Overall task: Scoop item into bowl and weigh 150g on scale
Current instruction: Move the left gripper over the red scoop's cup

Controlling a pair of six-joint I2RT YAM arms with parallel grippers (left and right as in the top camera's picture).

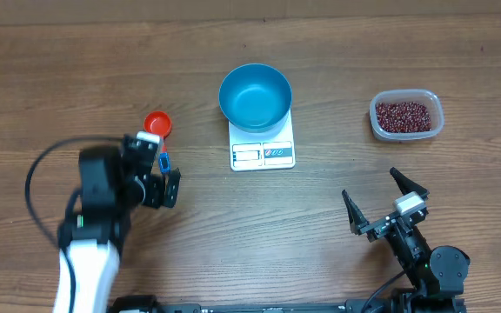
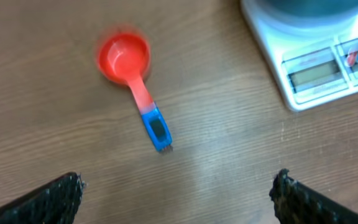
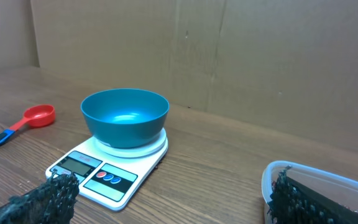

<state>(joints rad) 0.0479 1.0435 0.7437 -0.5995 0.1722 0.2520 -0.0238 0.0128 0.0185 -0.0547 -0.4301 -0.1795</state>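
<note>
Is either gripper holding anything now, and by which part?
Nothing held: the left gripper is open, clear of the red scoop; the right gripper is open and empty.

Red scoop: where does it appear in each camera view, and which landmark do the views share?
Overhead: the red scoop lies left of centre, left of the scale.
Left wrist: upper left, blue handle end pointing down-right.
Right wrist: at the far left, mid-height.
Shared landmark: the scale, on the scoop's right in every view.
</note>
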